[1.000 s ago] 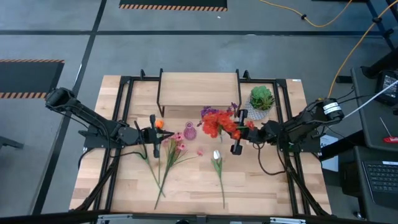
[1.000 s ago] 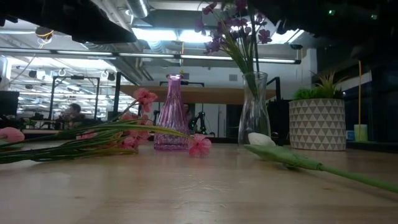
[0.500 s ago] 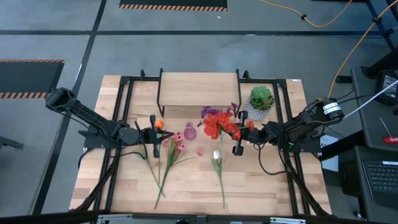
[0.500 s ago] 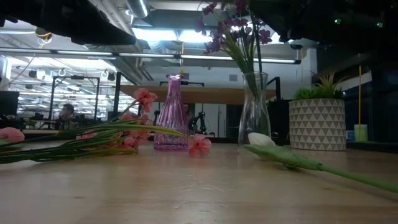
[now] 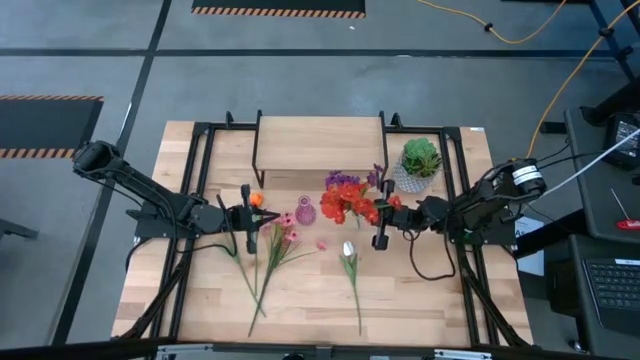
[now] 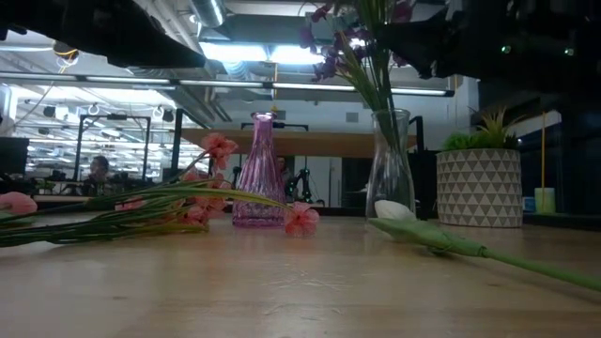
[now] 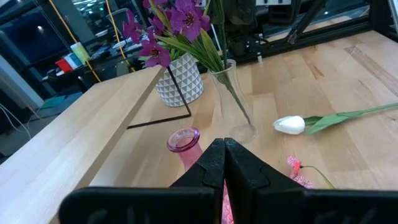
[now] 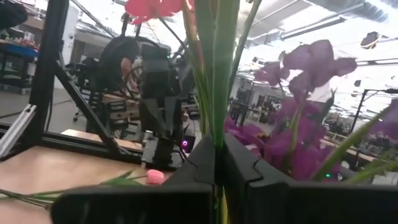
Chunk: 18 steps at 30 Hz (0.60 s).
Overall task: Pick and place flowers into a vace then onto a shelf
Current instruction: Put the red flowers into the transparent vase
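My right gripper is shut on the red cluster, beside the clear vase that holds the purple sprig. Green stems run into that vase's mouth in the low view; the red cluster's is among them. My left gripper is shut and raised above the table, left of the pink vase. An orange tulip, pink blossoms and a white bud lie flat on the table by their stems. The shelf stands at the far edge. My right gripper pinches the red cluster's green stem between its two fingers, coming level from the table's right, across the stem. The stem stands upright, with the red bloom above the fingers. Its lower end runs down into the clear vase.
A spiky green plant in a patterned white pot stands right of the shelf, close behind the clear vase. A loose pink blossom lies near the pink vase. Black frame rails run along both table sides. The near part of the table is bare wood.
My right gripper has moved down with the red cluster, bringing it closer over the clear vase. In the low view the dark arm now reaches farther in above the vase's mouth. The left arm has kept still.
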Tool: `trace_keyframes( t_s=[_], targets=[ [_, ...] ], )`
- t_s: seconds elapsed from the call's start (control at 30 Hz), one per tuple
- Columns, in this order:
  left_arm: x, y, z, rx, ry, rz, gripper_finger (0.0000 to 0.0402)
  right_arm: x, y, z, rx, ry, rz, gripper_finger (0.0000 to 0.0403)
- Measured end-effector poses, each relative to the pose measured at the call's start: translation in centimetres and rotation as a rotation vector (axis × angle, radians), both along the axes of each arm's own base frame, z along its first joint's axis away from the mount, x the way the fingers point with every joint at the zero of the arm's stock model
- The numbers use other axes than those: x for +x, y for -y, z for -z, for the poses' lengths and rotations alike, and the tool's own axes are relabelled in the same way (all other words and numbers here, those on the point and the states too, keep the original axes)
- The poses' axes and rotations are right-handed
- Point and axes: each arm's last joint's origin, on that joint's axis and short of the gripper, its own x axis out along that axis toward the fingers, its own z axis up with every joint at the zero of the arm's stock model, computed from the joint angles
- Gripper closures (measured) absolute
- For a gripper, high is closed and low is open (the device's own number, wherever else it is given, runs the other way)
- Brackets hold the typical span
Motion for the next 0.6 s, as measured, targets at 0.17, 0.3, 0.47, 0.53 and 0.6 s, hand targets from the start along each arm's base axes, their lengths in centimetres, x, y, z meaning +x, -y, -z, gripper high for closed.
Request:
trace_keyframes(
  t_s=[0.17,0.3,0.47,0.53,0.6],
  targets=[
    [0.0,0.0,0.0,0.000,0.000,0.000,0.0398,0.2,0.1,0.6,0.005,-0.026,0.002,0.0395],
    [0.0,0.0,0.0,0.000,0.000,0.000,0.0398,0.4,0.0,1.3,0.003,-0.056,0.007,0.0395],
    [0.0,0.0,0.0,0.000,0.000,0.000,0.0398,0.4,0.1,1.2,-0.007,-0.057,0.029,0.0395],
    [0.0,0.0,0.0,0.000,0.000,0.000,0.0398,0.3,0.1,1.0,-0.004,-0.043,0.028,0.0391],
    [0.0,0.0,0.0,0.000,0.000,0.000,0.0398,0.3,0.1,0.9,-0.004,-0.042,0.029,0.0383]
  ],
)
